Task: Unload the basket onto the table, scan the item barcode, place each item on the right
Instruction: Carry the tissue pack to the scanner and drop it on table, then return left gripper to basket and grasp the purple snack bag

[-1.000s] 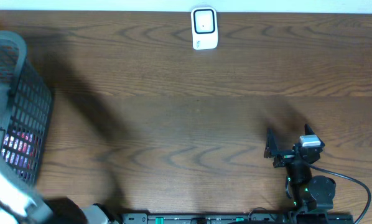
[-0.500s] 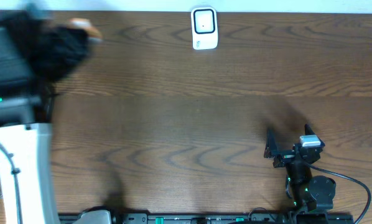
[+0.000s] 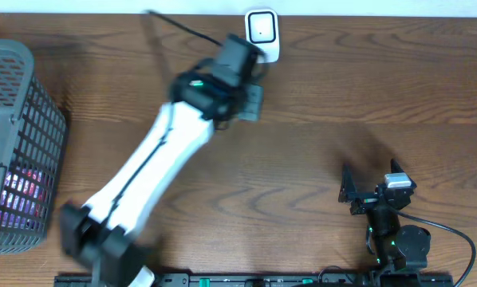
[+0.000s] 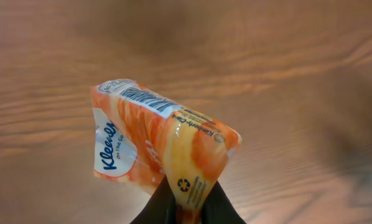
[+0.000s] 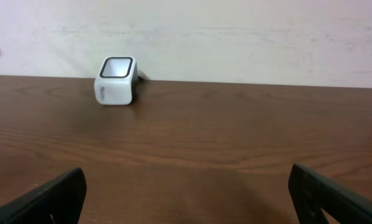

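Left pincer (image 4: 187, 199) clenched on edge of orange plastic tissue pack (image 4: 155, 137), which hangs below it; right pincer (image 5: 189, 196) released

You've got the orange Kleenex tissue pack (image 4: 161, 140) pinched by one end, tilted, barcode (image 4: 142, 98) on its upper edge; white scanner (image 3: 262, 36) stands upright at the table (image 3: 302, 159) far edge

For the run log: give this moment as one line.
left gripper: shut on tissue pack, beside scanner | right gripper: open, empty | barcode: visible on pack's top edge
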### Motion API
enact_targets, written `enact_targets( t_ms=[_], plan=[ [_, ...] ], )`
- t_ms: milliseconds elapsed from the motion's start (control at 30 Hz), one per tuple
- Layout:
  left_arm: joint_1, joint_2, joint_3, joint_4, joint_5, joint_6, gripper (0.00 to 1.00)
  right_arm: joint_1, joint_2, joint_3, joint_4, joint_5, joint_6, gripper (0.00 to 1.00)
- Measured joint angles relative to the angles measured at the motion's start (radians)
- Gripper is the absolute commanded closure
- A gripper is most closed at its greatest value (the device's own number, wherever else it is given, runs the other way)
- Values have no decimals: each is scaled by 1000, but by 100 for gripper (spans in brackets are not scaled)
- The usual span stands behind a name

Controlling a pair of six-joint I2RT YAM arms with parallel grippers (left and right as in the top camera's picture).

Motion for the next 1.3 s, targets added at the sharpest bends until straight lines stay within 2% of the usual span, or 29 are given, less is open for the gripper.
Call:
enact_targets(
  t_ms=[67,133,200,267,333,600,800,867,1033,1167,1300],
  plan=[
    [-25,74,0,16,-8,-8,92,0,0,0,0,0,0,1],
    [-42,139,-2,19,-15,-24,83,0,0,0,0,0,0,1],
    [-53,197,-4,19,-22,-53,64,0,0,0,0,0,0,1],
    [-57,232,-6,16,-25,-61,40,0,0,0,0,0,0,1],
    [-59,246,-7,10,-27,-79,22,0,0,0,0,0,0,1],
    [-22,182,27,-69,-58,-52,21,0,0,0,0,0,0,1],
    [133,-21,133,-79,-193,-26,20,0,0,0,0,0,0,1],
    [236,-110,157,-74,-231,-19,14,0,0,0,0,0,0,1],
    [579,-258,172,-74,-284,-45,13,0,0,0,0,0,0,1],
    [865,-278,172,-103,-304,-82,13,0,0,0,0,0,0,1],
    [1074,-273,170,-156,-306,-103,13,0,0,0,0,0,0,1]
  ],
)
